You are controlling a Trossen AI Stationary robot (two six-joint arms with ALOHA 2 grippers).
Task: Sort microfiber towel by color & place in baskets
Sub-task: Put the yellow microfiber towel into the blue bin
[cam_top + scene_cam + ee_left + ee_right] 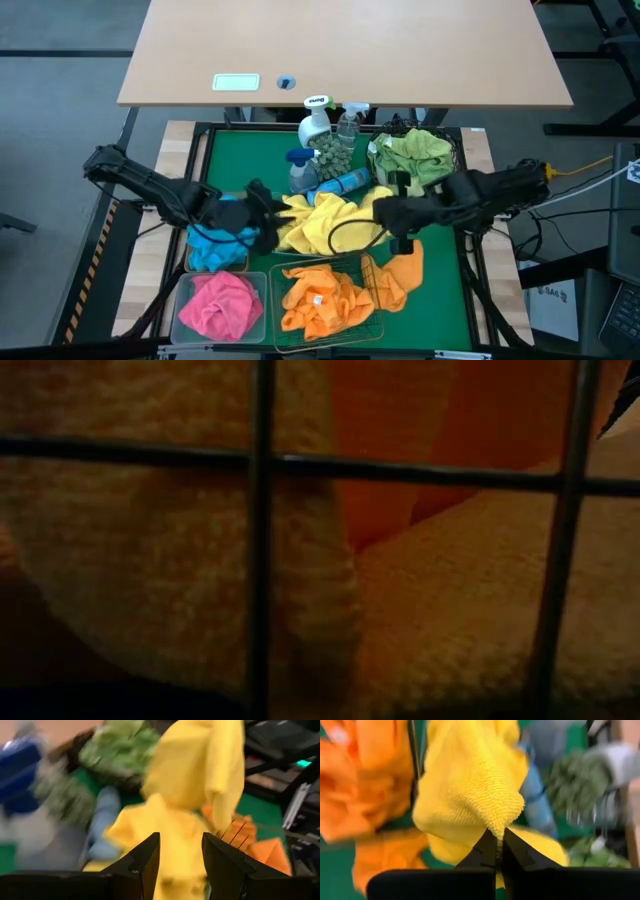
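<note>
- The right gripper (496, 837) sits over the middle of the green mat (440, 290), its fingers pinched tight on a fold of the yellow towel (325, 222), which hangs bunched up just past the tips.
- The left gripper (181, 852) is at the left of the yellow towel, its two fingers spread apart with yellow cloth showing between them; I cannot tell whether they touch it.
- A blue towel (215, 245) lies under the left arm, in the tub at the left edge.
- A pink towel (220, 303) fills the clear bin (182, 290) at the near left.
- Orange towels (320, 300) sit in the wire basket (372, 275) at the near middle, one more draped over its right side.
- A green towel (415, 152) rests in the black mesh basket (452, 152) at the far right.
- Spray bottles (318, 125) stand clustered at the far middle of the mat.
</note>
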